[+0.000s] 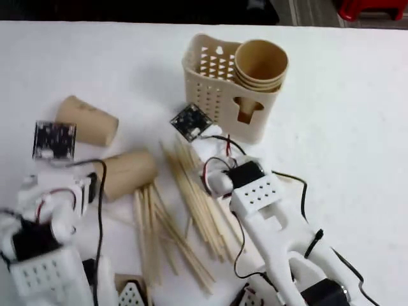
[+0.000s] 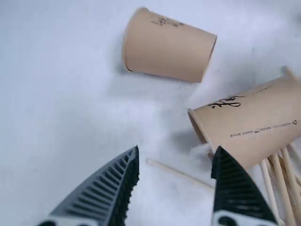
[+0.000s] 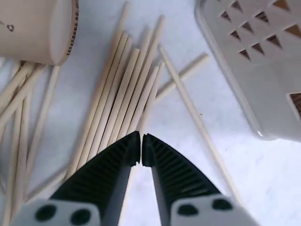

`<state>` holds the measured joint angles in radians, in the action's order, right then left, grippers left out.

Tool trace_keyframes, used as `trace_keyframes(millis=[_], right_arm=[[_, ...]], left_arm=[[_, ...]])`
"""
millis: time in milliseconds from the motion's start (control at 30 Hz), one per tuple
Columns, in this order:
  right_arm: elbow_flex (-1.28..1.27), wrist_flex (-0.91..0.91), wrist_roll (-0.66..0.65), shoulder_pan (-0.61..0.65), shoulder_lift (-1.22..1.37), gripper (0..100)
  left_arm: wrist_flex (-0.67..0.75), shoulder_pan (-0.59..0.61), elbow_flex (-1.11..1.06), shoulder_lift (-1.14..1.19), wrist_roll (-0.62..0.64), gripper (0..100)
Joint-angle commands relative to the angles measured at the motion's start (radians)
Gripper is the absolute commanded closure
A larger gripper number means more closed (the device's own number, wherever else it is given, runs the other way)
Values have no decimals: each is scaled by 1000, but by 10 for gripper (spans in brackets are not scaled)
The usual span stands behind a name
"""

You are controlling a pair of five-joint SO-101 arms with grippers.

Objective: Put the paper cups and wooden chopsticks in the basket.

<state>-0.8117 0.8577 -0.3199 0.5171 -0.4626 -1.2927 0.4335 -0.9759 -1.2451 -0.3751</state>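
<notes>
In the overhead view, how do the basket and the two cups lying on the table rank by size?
1. Basket, clearly largest.
2. The cup by the chopsticks and the cup farther left look about alike; I would not rank them.

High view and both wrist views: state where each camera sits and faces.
High view: fixed overhead, looking down on table and basket; left arm and right arm show.
Left wrist view: on the left wrist, facing two lying cups; its open hand shows.
Right wrist view: on the right wrist, facing chopsticks; its shut hand shows.
Shared: both wrist views catch the cup on the chopsticks.
</notes>
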Motion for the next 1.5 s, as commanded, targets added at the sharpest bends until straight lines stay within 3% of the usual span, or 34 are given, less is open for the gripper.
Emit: trace_keyframes(millis=[0,200,533,667,933,1100,1333,1467], right_arm=[[3,-15,-3,-12,-28,981],[3,-15,-5,-12,-27,981],[2,-15,-5,-12,-27,981],[2,-15,-5,-12,-27,981],[2,-15,-5,-13,-27,981],[2,-15,-5,-13,-27,981],[2,-15,-5,-13,-27,981],[3,-15,-5,-38,-28,981]], left_arm=[[-5,-42,114,260,69,659],[9,-73,180,421,72,623],[89,125,310,437,-328,623],[110,143,287,438,-505,624],[301,111,109,438,-824,659],[423,73,2,438,-887,657],[523,-47,-124,437,-882,660],[554,-120,-147,429,-760,657]])
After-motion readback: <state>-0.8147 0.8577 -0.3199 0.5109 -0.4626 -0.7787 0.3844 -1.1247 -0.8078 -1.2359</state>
